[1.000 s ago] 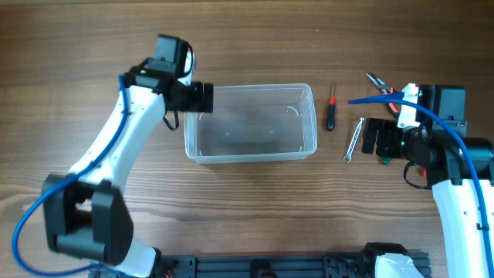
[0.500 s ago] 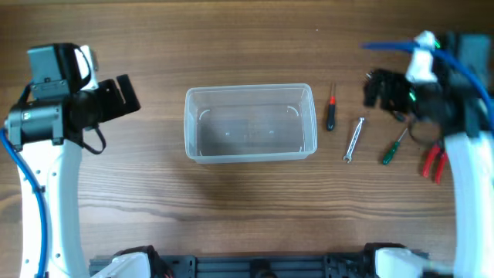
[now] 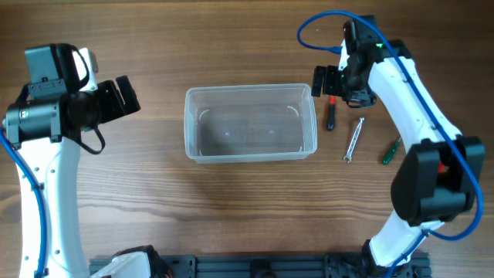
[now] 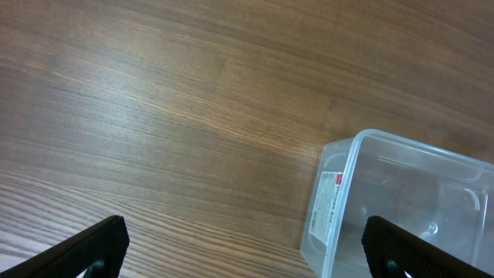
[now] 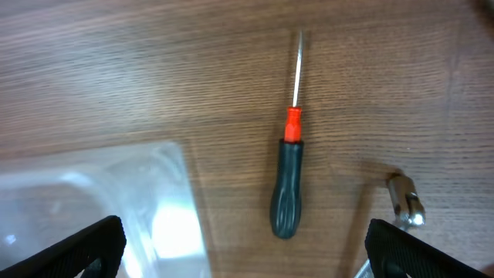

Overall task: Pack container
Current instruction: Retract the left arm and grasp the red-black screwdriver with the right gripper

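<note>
Half the container (image 5: 93,205) beyond right-wrist frame.

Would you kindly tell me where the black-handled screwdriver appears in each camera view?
Overhead: black-handled screwdriver just right of the container.
Left wrist: not in it.
Right wrist: centre, shaft pointing up, handle lowest.
Shared landmark: the container, lower right in left wrist, lower left in right wrist.

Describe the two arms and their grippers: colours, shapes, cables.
The left arm and right arm both have smooth white shells with chunky black joints. A loose blue cable loops along each. The left gripper and right gripper are black, with two flat, blunt black fingers. No markings are readable.
</note>
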